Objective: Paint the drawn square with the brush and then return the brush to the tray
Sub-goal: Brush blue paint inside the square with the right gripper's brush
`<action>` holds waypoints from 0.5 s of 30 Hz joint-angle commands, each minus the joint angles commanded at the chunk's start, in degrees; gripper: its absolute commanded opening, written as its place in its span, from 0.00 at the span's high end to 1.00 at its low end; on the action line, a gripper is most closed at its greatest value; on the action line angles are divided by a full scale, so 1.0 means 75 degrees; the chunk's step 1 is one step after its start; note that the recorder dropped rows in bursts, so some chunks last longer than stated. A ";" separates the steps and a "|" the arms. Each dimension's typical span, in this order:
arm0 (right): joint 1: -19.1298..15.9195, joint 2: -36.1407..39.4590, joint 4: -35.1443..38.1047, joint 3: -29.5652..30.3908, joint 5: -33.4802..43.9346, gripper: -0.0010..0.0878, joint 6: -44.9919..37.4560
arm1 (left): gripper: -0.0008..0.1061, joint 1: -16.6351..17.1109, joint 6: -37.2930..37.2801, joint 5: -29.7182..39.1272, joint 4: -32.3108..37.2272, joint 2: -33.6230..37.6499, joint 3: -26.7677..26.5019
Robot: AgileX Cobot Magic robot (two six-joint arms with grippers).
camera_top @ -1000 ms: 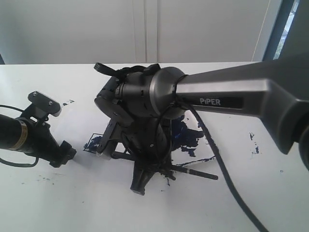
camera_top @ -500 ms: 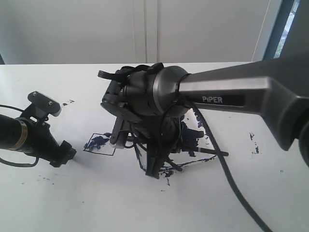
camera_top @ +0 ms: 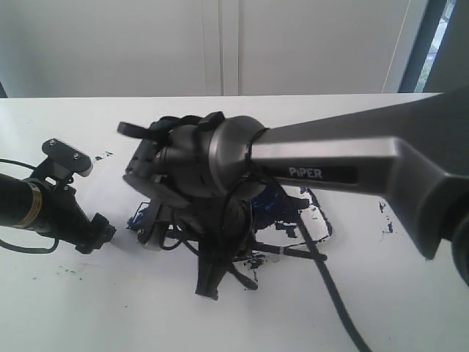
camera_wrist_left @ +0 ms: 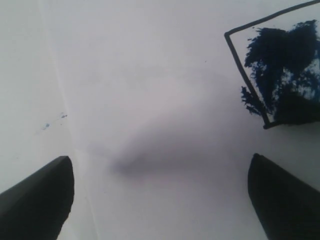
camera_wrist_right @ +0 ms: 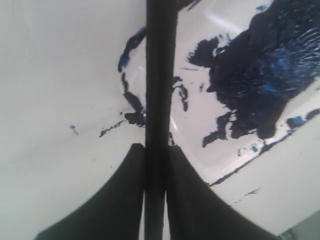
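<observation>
R gripper (camera_wrist_right: 156, 150) is clamping the brush (camera_wrist_right: 161, 75). Both fingers (camera_wrist_right: 120, 210) are pressing tight on the thin black shaft w/ no gap showing, & the shaft is running straight out from btwn the tips. Its far end is leaving the wrist pic, so can't tell where the bristles are. The tray (camera_wrist_right: 220, 35) is lying just beside the shaft. Its big dark blue patch (camera_wrist_right: 260, 75) is sitting off to one side of the brush, not under the fingers. Blue smears are showing on both sides of the shaft. Can't tell if the brush is touching the tray.

In the ext view the R arm (camera_top: 344, 158) is reaching across the middle. Its wrist is hanging over the tray & hiding most of it; only the tray's right part w/ blue blotches is showing.

L gripper (camera_wrist_left: 160, 200) is hovering w/ fingers wide apart, gripping nothing, w/ white paper (camera_wrist_left: 125, 75) under it. The drawn square (camera_wrist_left: 280, 65) is lying ahead of it & off toward one finger, outside the gap, part-smeared dark blue inside. In the ext view the square is sitting btwn the L gripper & the R wrist, partly covered by the R arm.
</observation>
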 joint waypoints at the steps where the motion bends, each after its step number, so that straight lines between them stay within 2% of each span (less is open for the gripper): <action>1: 0.0037 0.0000 -0.0260 0.0000 0.0000 0.99 0.0039 | 0.11 0.0000 0.0000 0.0000 0.0000 0.0000 0.0000; 3: 0.0059 0.0000 -0.0737 0.0000 0.0000 0.99 0.0191 | 0.11 0.0000 -0.0016 0.0000 0.0000 0.0000 0.0000; 8: 0.0059 0.0000 -0.1224 0.0140 0.0000 0.99 0.0191 | 0.11 0.0000 -0.0045 0.0000 0.0000 0.0000 0.0000; 15: 0.0059 0.0000 -0.2481 0.1230 0.0000 0.99 0.0483 | 0.11 0.0000 -0.0045 0.0000 0.0000 0.0000 0.0000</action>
